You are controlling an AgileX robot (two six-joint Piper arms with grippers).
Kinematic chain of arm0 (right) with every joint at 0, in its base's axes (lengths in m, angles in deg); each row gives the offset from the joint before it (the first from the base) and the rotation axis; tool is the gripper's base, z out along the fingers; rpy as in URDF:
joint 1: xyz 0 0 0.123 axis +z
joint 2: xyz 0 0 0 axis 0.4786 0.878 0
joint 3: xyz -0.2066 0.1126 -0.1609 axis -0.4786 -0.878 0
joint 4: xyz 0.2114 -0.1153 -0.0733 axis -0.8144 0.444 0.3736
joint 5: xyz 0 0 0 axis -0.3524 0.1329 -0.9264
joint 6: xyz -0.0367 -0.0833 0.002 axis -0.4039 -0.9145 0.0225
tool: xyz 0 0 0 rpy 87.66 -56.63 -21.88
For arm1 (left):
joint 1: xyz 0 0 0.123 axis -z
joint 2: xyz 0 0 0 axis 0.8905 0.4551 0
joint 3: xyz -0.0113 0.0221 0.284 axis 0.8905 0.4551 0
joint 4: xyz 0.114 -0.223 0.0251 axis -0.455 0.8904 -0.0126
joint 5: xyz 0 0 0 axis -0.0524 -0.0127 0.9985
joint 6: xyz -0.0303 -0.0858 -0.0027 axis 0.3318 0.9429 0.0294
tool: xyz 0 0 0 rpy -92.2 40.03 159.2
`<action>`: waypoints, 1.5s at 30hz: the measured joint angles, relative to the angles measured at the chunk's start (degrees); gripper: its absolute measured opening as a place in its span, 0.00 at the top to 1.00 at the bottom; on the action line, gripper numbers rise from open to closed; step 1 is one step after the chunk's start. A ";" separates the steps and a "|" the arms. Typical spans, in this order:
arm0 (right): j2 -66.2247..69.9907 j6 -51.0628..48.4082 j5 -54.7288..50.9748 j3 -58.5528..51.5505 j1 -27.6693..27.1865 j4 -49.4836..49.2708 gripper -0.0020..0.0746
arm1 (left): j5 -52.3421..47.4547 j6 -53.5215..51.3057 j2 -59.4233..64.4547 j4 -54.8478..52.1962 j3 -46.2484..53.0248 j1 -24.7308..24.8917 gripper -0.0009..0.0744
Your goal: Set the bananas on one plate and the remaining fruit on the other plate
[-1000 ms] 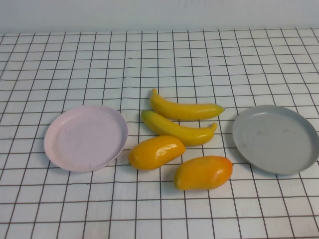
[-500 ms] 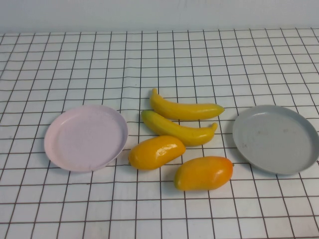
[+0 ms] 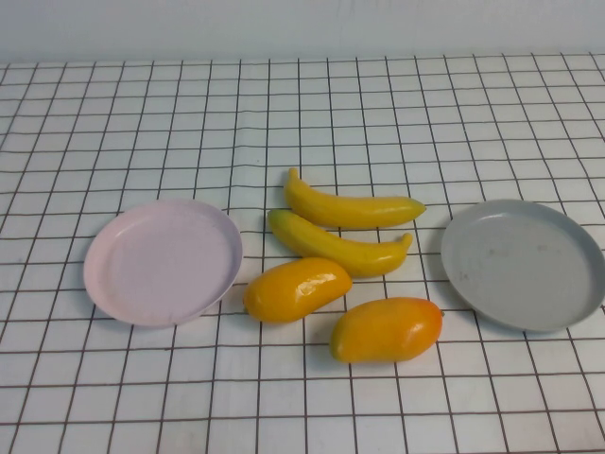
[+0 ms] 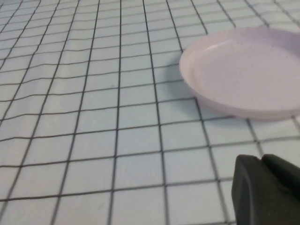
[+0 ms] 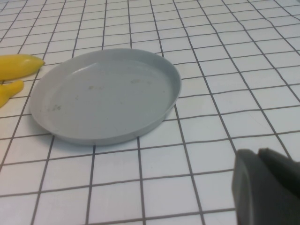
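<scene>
Two yellow bananas (image 3: 352, 208) (image 3: 338, 246) lie side by side at the table's middle. Two orange-yellow mango-like fruits (image 3: 297, 288) (image 3: 386, 328) lie just in front of them. The pink plate (image 3: 163, 262) is empty at the left, the grey plate (image 3: 522, 265) empty at the right. Neither arm shows in the high view. My left gripper (image 4: 262, 161) is shut and empty, low over the cloth a short way from the pink plate (image 4: 243, 77). My right gripper (image 5: 258, 154) is shut and empty, a short way from the grey plate (image 5: 105, 96). The bananas' tips (image 5: 18, 65) show to the left of that plate.
A white cloth with a black grid (image 3: 302, 113) covers the whole table. A pale wall runs along the far edge.
</scene>
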 joint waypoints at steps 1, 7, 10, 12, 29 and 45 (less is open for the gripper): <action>0.00 0.00 0.00 0.00 0.00 0.00 0.99 | 0.91 1.00 0.00 1.17 0.00 0.00 0.99; 0.00 0.00 0.00 0.00 0.00 0.00 0.99 | 18.02 18.18 0.00 23.55 0.00 0.00 0.99; 0.00 0.00 0.00 0.00 0.00 0.00 0.99 | 25.10 18.84 0.00 27.69 0.00 0.00 0.99; 0.00 0.00 0.00 0.00 0.00 0.00 0.99 | 28.00 17.87 0.00 28.71 0.00 0.00 0.99; 0.00 0.00 0.00 0.00 0.00 0.00 1.00 | -11.39 -2.70 18.18 18.74 -26.82 0.09 0.99; 0.00 0.00 0.00 0.00 0.00 0.00 1.00 | -21.96 -32.36 68.01 15.97 -54.94 20.17 0.64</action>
